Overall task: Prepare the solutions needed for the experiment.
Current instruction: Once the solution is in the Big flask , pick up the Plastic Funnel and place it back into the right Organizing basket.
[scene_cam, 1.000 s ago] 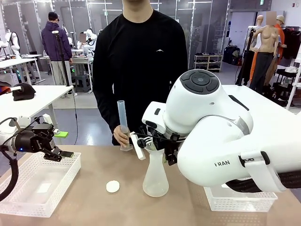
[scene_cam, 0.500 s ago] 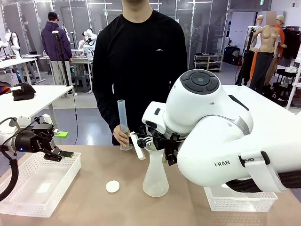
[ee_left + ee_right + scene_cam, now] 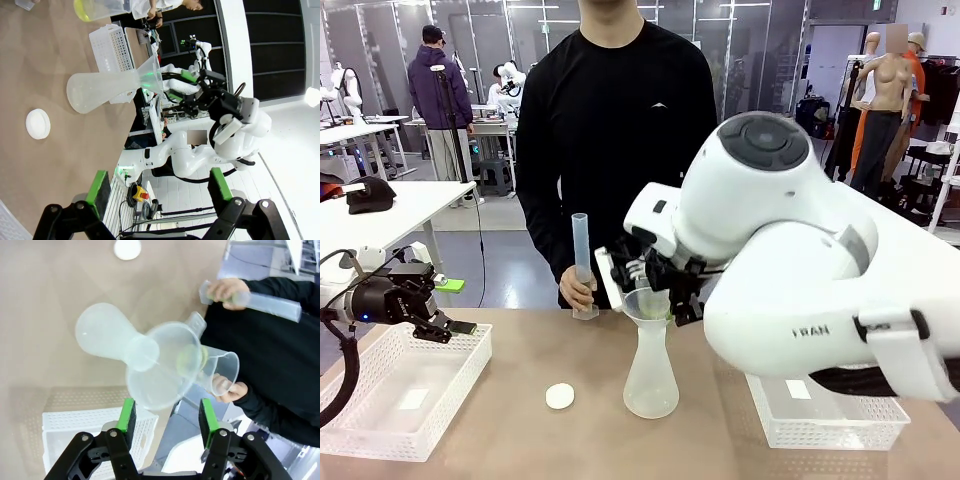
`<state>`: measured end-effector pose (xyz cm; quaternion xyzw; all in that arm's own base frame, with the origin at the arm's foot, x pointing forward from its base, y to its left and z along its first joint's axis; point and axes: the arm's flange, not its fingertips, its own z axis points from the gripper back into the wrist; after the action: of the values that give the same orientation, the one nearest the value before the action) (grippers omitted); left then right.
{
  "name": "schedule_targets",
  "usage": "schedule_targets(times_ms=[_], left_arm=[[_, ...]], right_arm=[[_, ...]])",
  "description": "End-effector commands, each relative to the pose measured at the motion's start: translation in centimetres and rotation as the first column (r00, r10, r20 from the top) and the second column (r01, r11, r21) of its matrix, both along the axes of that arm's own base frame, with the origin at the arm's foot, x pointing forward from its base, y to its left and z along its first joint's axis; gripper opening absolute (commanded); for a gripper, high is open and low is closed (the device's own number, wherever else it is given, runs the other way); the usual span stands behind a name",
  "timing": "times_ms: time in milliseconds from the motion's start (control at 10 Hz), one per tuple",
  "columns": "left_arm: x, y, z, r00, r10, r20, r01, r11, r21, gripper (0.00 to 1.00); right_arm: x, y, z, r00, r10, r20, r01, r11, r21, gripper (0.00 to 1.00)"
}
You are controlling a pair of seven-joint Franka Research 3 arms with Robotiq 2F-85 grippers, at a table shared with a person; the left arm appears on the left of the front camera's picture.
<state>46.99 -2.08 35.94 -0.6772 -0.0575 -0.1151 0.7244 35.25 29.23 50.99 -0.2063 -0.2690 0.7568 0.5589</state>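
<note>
A frosted conical flask (image 3: 650,375) stands mid-table with a clear funnel (image 3: 647,303) in its neck. My right gripper (image 3: 660,283) hovers just above the funnel, open (image 3: 167,424), and the funnel (image 3: 162,372) is blurred beyond its pads. The person's hand holds a clear beaker (image 3: 216,369) upright near the funnel, with the pale yellow-green solution (image 3: 192,358) in it. That solution (image 3: 86,10) also shows at the top of the left wrist view. My left gripper (image 3: 458,326) hangs open (image 3: 159,187) over the left basket. In the front view my right arm hides the beaker.
The person's other hand holds a graduated cylinder (image 3: 582,262) upright at the far edge. A white round cap (image 3: 560,396) lies left of the flask. White mesh baskets sit at the left (image 3: 380,420) and the right (image 3: 820,420) of the table.
My right arm has risen and its gripper has lifted a little off the funnel. The right basket shows more. The left arm and the person's cylinder have hardly moved.
</note>
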Motion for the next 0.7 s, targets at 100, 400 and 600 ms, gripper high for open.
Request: schedule_targets(times_ms=[100,400,600], left_arm=[[0.0,-0.1,0.1,1.0,-0.004,0.011,0.004,1.0,0.003,1.0],[0.0,-0.1,0.1,1.0,-0.004,0.011,0.004,1.0,0.003,1.0],[0.0,-0.1,0.1,1.0,-0.004,0.011,0.004,1.0,0.003,1.0]], right_arm=[[3.7,-3.3,2.7,0.922,-0.3,-0.245,0.337,0.933,0.125,0.64],[7.1,-9.1,5.0,0.722,-0.427,-0.545,0.583,0.799,0.146,0.64],[8.1,-12.7,4.7,0.601,-0.523,-0.604,0.719,0.683,0.125,0.64]])
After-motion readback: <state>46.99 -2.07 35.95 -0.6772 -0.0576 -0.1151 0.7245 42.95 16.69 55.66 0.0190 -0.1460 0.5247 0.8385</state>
